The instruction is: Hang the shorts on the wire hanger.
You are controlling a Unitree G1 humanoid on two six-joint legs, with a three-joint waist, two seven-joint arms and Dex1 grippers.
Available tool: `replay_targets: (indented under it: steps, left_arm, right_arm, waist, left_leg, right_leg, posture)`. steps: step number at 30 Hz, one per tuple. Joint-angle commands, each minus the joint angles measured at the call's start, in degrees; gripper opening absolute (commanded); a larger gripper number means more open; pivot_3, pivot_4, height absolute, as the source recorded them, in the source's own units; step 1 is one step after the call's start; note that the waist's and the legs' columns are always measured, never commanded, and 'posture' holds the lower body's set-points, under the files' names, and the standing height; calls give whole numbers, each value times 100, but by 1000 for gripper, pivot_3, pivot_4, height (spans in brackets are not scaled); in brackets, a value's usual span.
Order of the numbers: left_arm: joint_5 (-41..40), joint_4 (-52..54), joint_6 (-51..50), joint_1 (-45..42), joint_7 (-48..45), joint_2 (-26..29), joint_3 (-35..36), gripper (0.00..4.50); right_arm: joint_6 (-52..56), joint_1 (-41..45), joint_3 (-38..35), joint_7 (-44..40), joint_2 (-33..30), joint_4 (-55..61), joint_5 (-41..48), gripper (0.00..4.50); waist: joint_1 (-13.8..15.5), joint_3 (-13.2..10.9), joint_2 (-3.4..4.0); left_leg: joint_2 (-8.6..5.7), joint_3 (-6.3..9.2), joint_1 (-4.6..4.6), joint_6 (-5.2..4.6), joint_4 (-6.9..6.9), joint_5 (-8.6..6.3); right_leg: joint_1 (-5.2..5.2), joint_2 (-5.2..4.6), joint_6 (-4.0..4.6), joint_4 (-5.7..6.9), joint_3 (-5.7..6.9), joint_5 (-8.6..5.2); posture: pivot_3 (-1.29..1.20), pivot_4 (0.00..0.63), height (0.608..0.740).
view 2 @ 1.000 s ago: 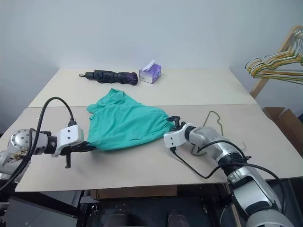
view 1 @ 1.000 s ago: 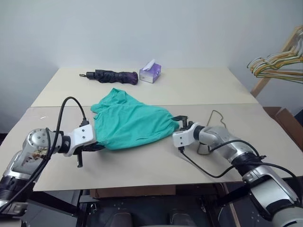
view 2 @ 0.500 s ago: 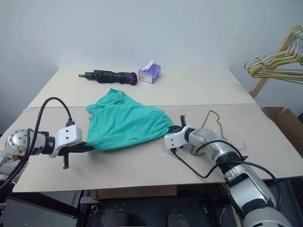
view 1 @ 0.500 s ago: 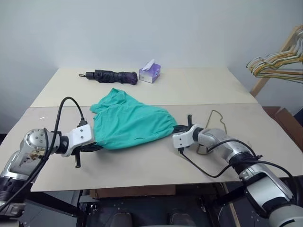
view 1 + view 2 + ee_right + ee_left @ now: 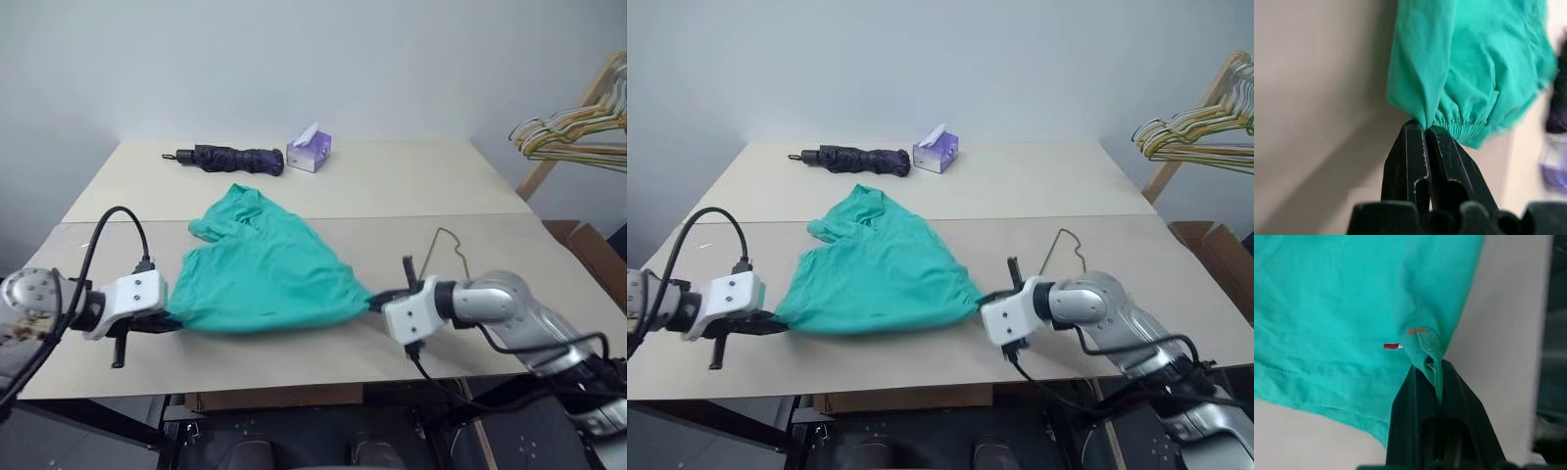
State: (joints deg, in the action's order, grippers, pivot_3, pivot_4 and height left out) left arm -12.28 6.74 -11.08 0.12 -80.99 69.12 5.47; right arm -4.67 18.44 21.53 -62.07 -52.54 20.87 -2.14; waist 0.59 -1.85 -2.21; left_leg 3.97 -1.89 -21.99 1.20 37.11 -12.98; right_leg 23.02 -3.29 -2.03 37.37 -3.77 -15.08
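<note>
Two hands pinched the shorts (image 5: 263,279): left hand (image 5: 1433,366) clamped one corner, right hand (image 5: 1425,128) the waistband, above tabletop (image 5: 411,196).

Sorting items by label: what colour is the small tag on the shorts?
Orange-red, on the teal shorts beside the left pincer; clearest in the left wrist view.

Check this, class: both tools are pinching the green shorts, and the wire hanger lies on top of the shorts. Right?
Not quite. In the left eye view the wire hanger lies on the table beside the shorts. The left tool and right tool do pinch the fabric.
</note>
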Motion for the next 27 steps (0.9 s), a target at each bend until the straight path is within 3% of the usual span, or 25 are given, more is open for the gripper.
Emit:
replay_targets:
  steps: [1, 5, 9, 11, 14, 15, 17, 19, 21, 24, 27]
  left_arm:
    - [-252, 344, 35, 180, -345, 306, 401, 0]
    - [-310, 244, -75, -378, -127, 150, 282, 0]
    - [407, -455, -480, -2359, 1481, -969, -290, 0]
    - [1009, -1198, -435, -3578, 2717, -1718, -466, 0]
    - [1699, -2509, -10, -5180, 4989, -2678, -293, 0]
    - [1694, -2911, 266, -5796, 5691, -2888, -41, 0]
    - [1384, -3265, 808, -6562, 6395, -3136, 456, 0]
    - [999, -3276, 1194, -6899, 6526, -3224, 812, 0]
    - [520, -3041, 1255, -6987, 6084, -3122, 1050, 0]
    - [-205, -2445, 1004, -6173, 4448, -2650, 1028, 0]
    - [-594, -1815, 809, -4836, 3000, -2071, 754, 0]
  right_arm:
    - [1070, 100, -403, -434, -59, 662, 1033, 18]
    - [2611, 889, -433, -377, 260, 440, 1419, 18]
    - [4057, 2410, -412, 607, 1134, -963, 940, 18]
    - [4549, 3386, -547, 1603, 1721, -2128, 496, 18]
    - [3636, 4393, -696, 3666, 2221, -3681, -518, 18]
    - [3023, 4764, -768, 4649, 2257, -4170, -908, 18]
    - [2401, 5218, -1104, 5807, 2358, -4592, -1169, 18]
    - [1757, 5314, -1283, 6423, 2309, -4557, -1345, 18]
    - [1218, 5173, -1274, 6603, 2120, -4238, -1582, 18]
    - [948, 4422, -977, 5866, 1878, -3593, -1673, 18]
    - [371, 3578, -476, 5085, 1600, -3191, -1907, 18]
  waist:
    - [11, 0, 0]
    - [20, -1, 1]
    - [123, 0, 1]
    - [209, 2, -3]
    - [327, 7, -13]
    - [357, 11, -23]
    - [380, 16, -29]
    - [353, 16, -29]
    - [316, 16, -29]
    - [137, 21, -20]
    - [18, 19, -17]
  left_leg:
    - [0, -1, 9, 0, 0, 0]
    - [0, -3, 32, 1, 0, 0]
    - [-2, -3, 27, 2, 1, 1]
    - [-8, -2, 25, 3, 7, 2]
    - [-12, 2, -22, 12, 12, 7]
    - [-11, 2, -39, 12, 15, 7]
    - [-15, 6, -139, 47, 16, 27]
    - [-22, 5, -192, 107, 15, 55]
    - [-23, 5, -226, 115, 3, 54]
    - [-26, 4, -192, 111, -21, 47]
    - [-23, 5, -139, 82, -15, 32]
  right_leg:
    - [-7, 0, 1, 2, 0, -1]
    - [-24, 0, -16, 2, 1, -21]
    - [-21, 2, -8, 10, 2, -12]
    - [-20, 3, 3, 17, 2, -2]
    - [25, 2, 5, 29, 1, 6]
    - [43, 2, 5, 28, 2, 6]
    - [149, -6, 4, 68, 2, 12]
    - [209, -18, 2, 76, 1, 13]
    - [244, -20, 2, 68, 1, 13]
    - [207, -17, 1, 42, 2, 12]
    - [161, -12, 0, 55, 1, 11]
  posture:
    - [108, 0, 740]
    - [113, 0, 740]
    - [124, 0, 740]
    - [126, 0, 740]
    - [126, 0, 740]
    - [127, 0, 740]
    - [122, 0, 740]
    - [114, 0, 740]
    - [112, 0, 740]
    - [120, 0, 740]
    - [120, 0, 740]
